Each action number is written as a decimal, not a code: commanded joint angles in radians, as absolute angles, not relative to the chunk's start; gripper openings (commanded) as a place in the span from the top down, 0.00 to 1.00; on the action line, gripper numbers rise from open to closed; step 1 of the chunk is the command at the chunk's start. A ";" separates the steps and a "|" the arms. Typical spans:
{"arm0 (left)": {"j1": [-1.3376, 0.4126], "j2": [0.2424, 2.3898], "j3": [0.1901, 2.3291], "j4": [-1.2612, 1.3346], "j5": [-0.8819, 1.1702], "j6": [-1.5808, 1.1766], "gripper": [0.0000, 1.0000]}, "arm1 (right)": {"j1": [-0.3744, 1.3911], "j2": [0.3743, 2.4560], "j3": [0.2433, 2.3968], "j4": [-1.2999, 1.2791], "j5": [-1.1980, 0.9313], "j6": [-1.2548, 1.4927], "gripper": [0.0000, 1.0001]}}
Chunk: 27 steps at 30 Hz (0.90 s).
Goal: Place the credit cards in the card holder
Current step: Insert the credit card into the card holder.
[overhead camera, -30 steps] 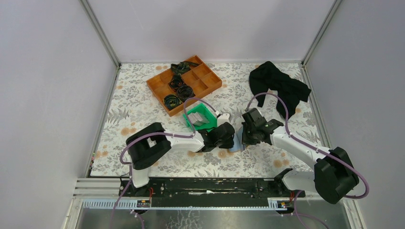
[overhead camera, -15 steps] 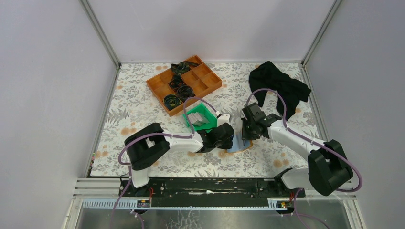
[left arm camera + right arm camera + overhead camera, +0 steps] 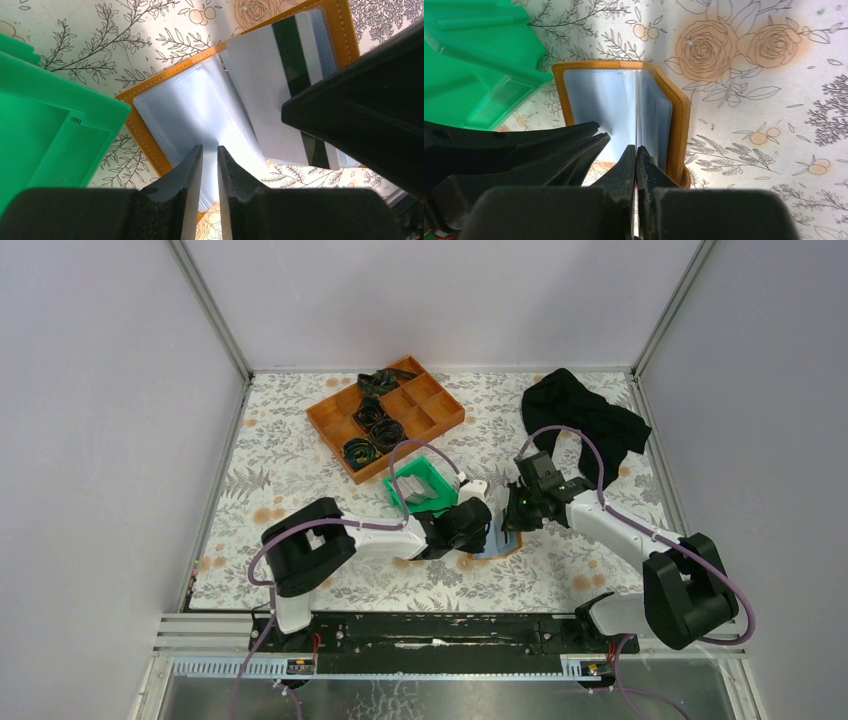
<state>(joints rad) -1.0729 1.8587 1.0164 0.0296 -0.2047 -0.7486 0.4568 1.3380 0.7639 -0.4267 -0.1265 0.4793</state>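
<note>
Left fingers, a slit apart, still seem to nip the holder's sleeve, which lies open beside the bin. Your right fingers, pressed together, have edged farther over it. They still hold a card, not yet pocketed, so slide it in.

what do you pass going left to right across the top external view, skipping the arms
orange compartment tray → card holder → black cloth; the green bin overlaps the tray sideways, so it is left out
</note>
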 commanded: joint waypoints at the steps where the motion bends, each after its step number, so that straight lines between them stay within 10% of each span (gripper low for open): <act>1: -1.074 1.900 1.011 -0.082 -0.243 -0.695 0.76 | 0.449 1.325 0.749 -0.372 -0.201 0.471 1.00; 27: -1.075 1.897 1.041 -0.139 -0.278 -0.702 0.72 | 0.449 1.350 0.592 -0.258 -0.243 0.501 1.00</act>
<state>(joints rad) -1.0748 1.8820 1.0534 0.0048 -0.2150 -0.7082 0.4438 1.3281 0.6422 -0.2695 -0.2314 0.4866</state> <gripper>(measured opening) 0.265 0.018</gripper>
